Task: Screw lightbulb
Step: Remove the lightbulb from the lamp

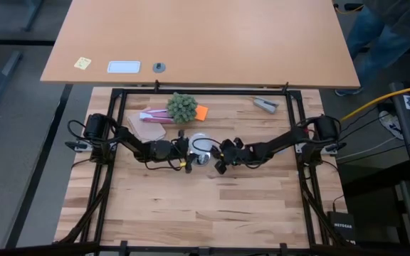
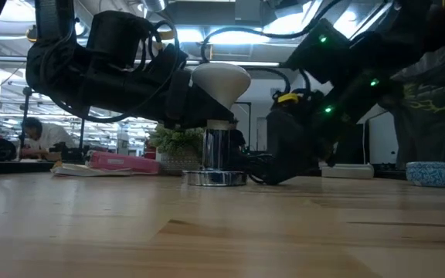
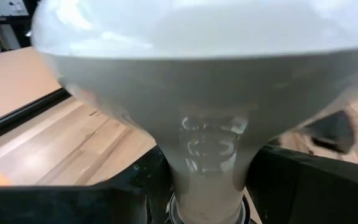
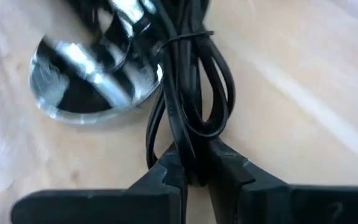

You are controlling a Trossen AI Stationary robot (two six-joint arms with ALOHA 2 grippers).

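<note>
The white lightbulb [image 2: 221, 79] stands upright, dome up, its metal base in the silver socket [image 2: 216, 150], whose flat disc [image 4: 95, 74] rests on the table. My left gripper [image 1: 189, 148] reaches in level from the table's left and is shut on the bulb. My right gripper [image 4: 194, 177] comes slanting down from the right, just right of the socket [image 1: 203, 158], and is shut on the socket's black cord [image 4: 188, 93]. My left gripper pinches the lightbulb's narrow neck [image 3: 210, 168] between its two fingers [image 3: 104, 199], under the dome. The fingers come level from the table's left. The bulb stays upright, its base in the socket. My right gripper pinches the bundled loops of the black cord [image 4: 191, 158] between its two fingertips, several strands together. The fingers slant down from the table's right. The cord lies slack on the table beside the socket disc.
A small green plant [image 1: 182, 107], a pink box [image 1: 151, 114] and an orange piece [image 1: 201, 112] lie behind the socket at the far side. A grey tool [image 1: 267, 104] lies far right. A black frame [image 1: 119, 96] borders the table.
</note>
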